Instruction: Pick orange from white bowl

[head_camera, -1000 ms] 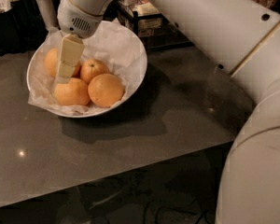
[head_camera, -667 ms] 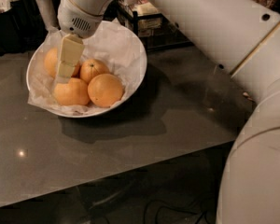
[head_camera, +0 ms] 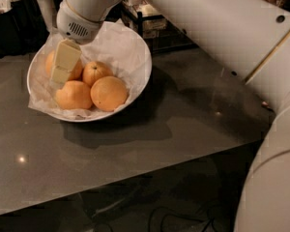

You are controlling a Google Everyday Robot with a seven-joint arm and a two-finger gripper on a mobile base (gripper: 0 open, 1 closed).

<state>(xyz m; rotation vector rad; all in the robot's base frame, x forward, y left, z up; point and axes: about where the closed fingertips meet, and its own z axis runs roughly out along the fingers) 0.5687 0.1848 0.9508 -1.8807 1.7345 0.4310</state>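
The white bowl (head_camera: 137,79), lined with crinkled white paper, stands on the grey table and holds four oranges. The largest, smooth-skinned orange (head_camera: 109,93) lies at the front right. A smaller orange (head_camera: 96,71) lies behind it, and another orange (head_camera: 73,95) lies at the front left. The fourth orange (head_camera: 78,71), at the back left, is mostly hidden. My gripper (head_camera: 59,77) hangs from the white arm down into the bowl's left side, over that back-left orange and just above the front-left one. It is apart from the large orange.
The grey table (head_camera: 183,124) stretches to the right and front of the bowl, with its front edge running diagonally. My white arm (head_camera: 217,28) crosses the upper right. Dark shelving with boxes (head_camera: 150,21) stands behind the bowl.
My gripper has shifted slightly to the left over the bowl's left side. The oranges and the bowl have not moved.
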